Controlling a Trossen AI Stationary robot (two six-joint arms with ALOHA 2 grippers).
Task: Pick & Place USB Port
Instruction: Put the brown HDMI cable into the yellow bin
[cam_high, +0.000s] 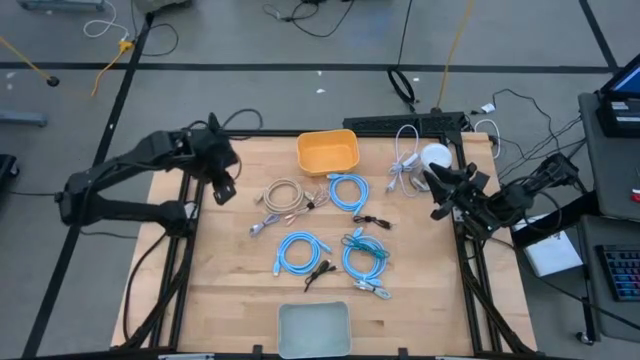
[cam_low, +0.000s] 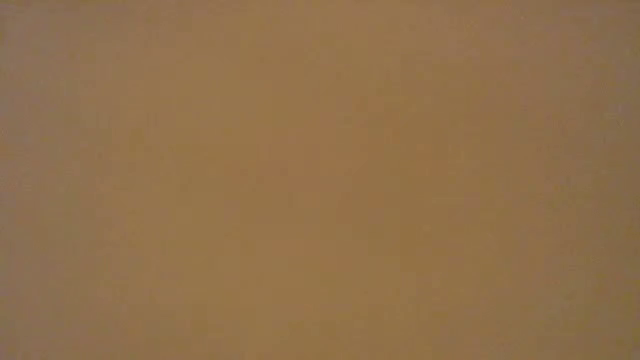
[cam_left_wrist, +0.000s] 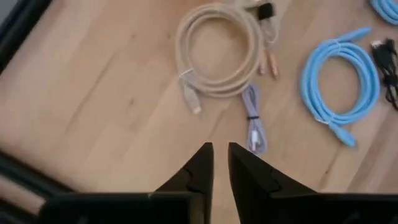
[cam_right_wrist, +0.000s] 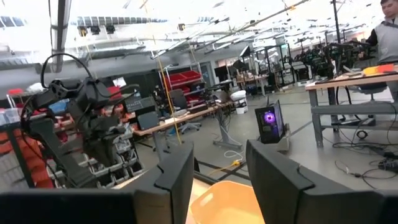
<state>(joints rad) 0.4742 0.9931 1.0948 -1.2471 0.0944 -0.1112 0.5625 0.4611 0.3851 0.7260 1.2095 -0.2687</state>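
Along the far edge of the surface (cam_high: 240, 300), near its middle, sits a yellow bin (cam_high: 328, 151); nothing shows inside it. A grey-green tray (cam_high: 314, 328) lies at the near edge, also with nothing visible in it, its near side cut off by the frame.

Cables spread between the two containers: three blue coils counted, with one (cam_high: 349, 190) below the bin, one (cam_high: 300, 252) toward the near middle, and one just right of that with a thin teal cable on it. One beige coil (cam_high: 284, 194) lies left of centre, a short lilac USB cable (cam_left_wrist: 254, 121) just beside it. A white cable (cam_high: 404, 160) lies at the far right corner. Small black leads among the coils are hard to make out.

Left gripper (cam_high: 222, 188) hovers by the left edge, above bare wood beside the beige coil, jaws nearly together, holding nothing. Right gripper (cam_high: 437, 192) hangs at the right edge, jaws apart, empty.

Low view is a blank tan field; nothing readable.
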